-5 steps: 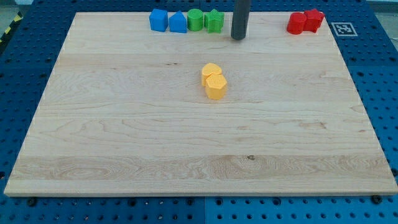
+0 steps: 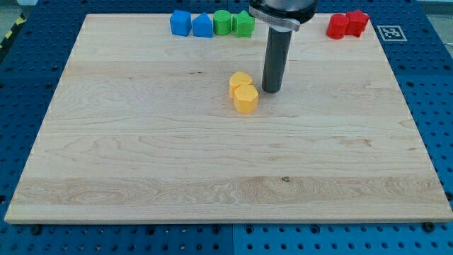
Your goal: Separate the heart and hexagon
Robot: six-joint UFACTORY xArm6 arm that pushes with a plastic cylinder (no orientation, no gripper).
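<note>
Two yellow blocks touching, unmoved; my tip now just right — no jaws.

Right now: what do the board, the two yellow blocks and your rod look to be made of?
Board: light wood, matte, with visible grain lines and a small knot. Yellow heart and yellow hexagon: probably plastic, one even saturated colour, smooth faces, little shine. Rod: dark grey, smooth, faint sheen along its length; metal or plastic, can't tell. My tip sits just to the view's right of the pair.
</note>
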